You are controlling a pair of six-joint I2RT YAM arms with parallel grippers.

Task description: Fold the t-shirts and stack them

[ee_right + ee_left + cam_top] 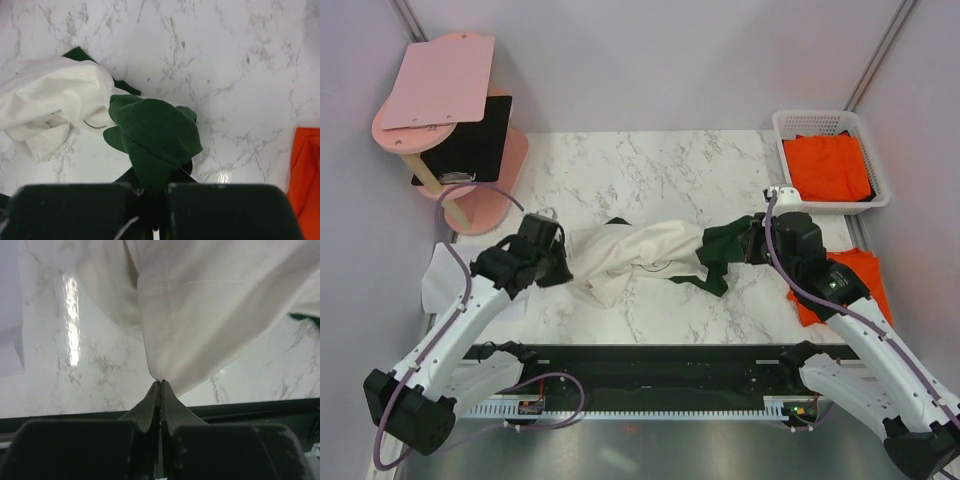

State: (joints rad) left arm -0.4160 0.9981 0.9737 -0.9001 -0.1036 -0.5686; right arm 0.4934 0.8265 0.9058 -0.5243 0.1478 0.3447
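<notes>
A cream-white t-shirt [640, 255] with dark green sleeves hangs stretched between my two grippers over the middle of the marble table. My left gripper [563, 262] is shut on a bunched white edge of it [200, 315]; its jaws [161, 384] meet tightly with cloth pinched at the tips. My right gripper [752, 243] is shut on a dark green sleeve [155, 135], which drapes over its jaws and hides the tips [159, 192]. One orange t-shirt [828, 166] lies in the white basket; another orange t-shirt [850, 280] lies on the table under my right arm.
The white plastic basket [782, 125] stands at the back right. A pink stand [445, 110] with a black sheet occupies the back left corner. White paper [442, 280] lies at the left edge under my left arm. A black rail [650, 365] runs along the near edge.
</notes>
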